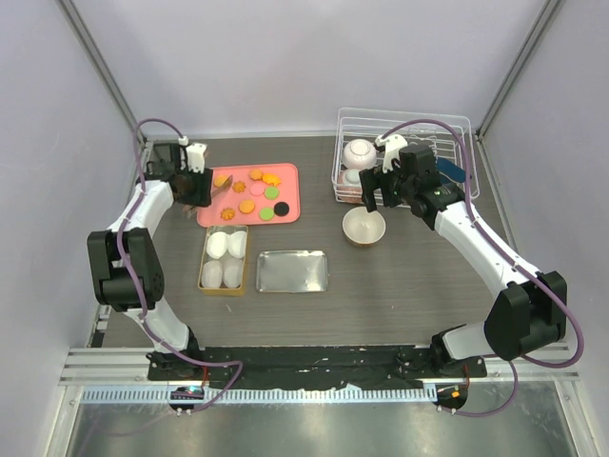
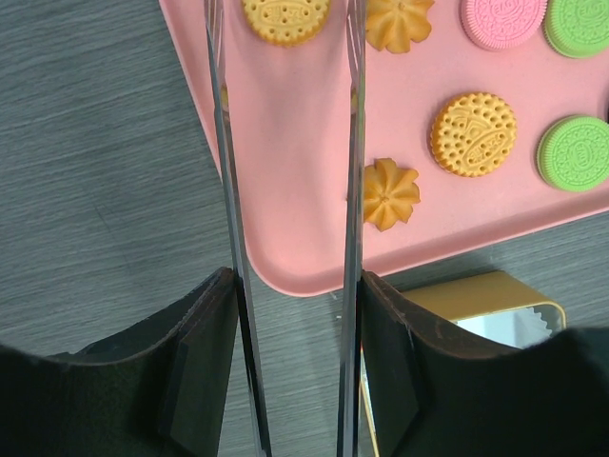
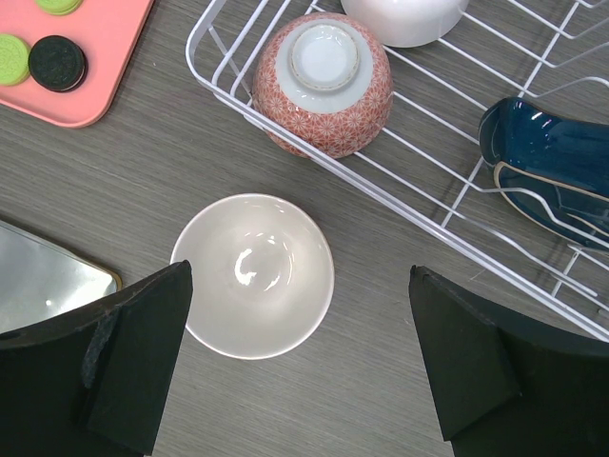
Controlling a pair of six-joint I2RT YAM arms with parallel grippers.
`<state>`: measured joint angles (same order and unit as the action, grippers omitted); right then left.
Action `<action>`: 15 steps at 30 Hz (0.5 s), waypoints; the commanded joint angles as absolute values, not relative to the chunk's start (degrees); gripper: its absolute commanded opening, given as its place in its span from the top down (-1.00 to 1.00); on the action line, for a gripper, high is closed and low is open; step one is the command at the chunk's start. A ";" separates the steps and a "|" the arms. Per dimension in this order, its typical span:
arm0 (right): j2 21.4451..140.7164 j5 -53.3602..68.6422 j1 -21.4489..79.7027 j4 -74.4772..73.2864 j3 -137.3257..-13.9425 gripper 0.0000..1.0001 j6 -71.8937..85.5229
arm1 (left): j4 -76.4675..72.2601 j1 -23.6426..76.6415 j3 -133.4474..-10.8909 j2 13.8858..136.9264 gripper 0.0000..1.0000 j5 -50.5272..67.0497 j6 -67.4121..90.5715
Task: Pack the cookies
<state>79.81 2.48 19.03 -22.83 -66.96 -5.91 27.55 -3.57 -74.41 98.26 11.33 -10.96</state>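
– So, what is seen at the left gripper (image 2: 295,276)?
– It is clamped on a pair of metal tongs (image 2: 354,190). The two blades are held between the fingers and run straight ahead of them, spread apart.
– And where are the cookies (image 2: 473,133) found?
– They are laid on a pink tray (image 2: 285,171), ahead of that gripper and mostly to the right of the blades. One round orange cookie (image 2: 285,17) is seen between the blades near their far end. Whether it is touched by them cannot be told.
– Is anything else noted close to that gripper?
– A gold tin (image 2: 476,290) is seen just beside the right finger, off the tray's near edge.
– How is the right gripper (image 3: 300,271) found?
– Its jaws are spread wide and nothing is held. A white bowl (image 3: 252,276) is seen below them, nearer the left finger. A wire rack (image 3: 447,228) is placed just ahead, with a patterned bowl turned upside down in it
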 commanded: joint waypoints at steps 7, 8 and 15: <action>78.66 2.81 19.25 -21.97 -68.91 -1.00 -6.42 | 24.70 -3.34 -75.32 99.40 -0.09 10.99 -11.78; 78.66 2.81 19.25 -21.89 -68.91 -0.99 -6.42 | 24.87 -3.34 -75.32 99.40 -0.08 11.07 -11.69; 78.84 2.90 19.25 -21.88 -68.91 -1.00 -6.42 | 25.75 -3.34 -74.71 98.53 0.04 11.16 -12.04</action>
<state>79.81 2.48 19.03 -22.85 -66.96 -5.91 27.27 -3.49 -74.43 99.66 11.11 -11.14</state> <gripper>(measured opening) 0.996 0.490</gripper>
